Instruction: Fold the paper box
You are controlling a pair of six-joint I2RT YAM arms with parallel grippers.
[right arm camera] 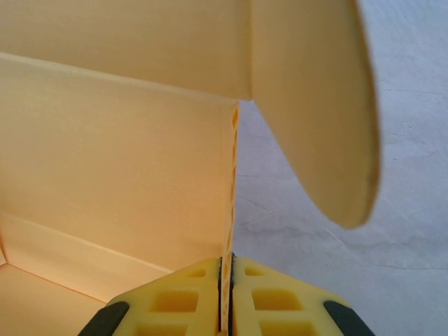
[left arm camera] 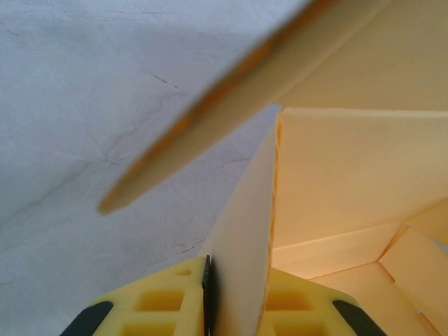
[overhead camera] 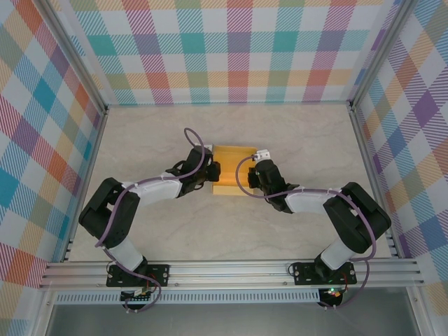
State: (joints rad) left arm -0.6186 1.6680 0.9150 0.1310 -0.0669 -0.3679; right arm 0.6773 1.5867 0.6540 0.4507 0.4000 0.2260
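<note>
The paper box (overhead camera: 232, 171) is yellow-orange card, partly folded, lying mid-table between both arms. My left gripper (overhead camera: 212, 171) is at its left side, shut on the upright left wall (left arm camera: 245, 231), which stands pinched between the yellow fingers (left arm camera: 168, 301). My right gripper (overhead camera: 253, 175) is at the box's right side, shut on the thin upright right wall (right arm camera: 229, 203). A rounded flap (right arm camera: 322, 112) hangs out over the table in the right wrist view. Another flap edge (left arm camera: 210, 119) crosses the left wrist view. The box's inner floor and back wall (left arm camera: 350, 175) show beyond the left fingers.
The table is pale marbled stone (overhead camera: 294, 133), walled by checked panels (overhead camera: 231, 49) at the back and sides. An aluminium rail (overhead camera: 231, 269) runs along the near edge under both arm bases. Purple cables (overhead camera: 199, 150) loop above each wrist.
</note>
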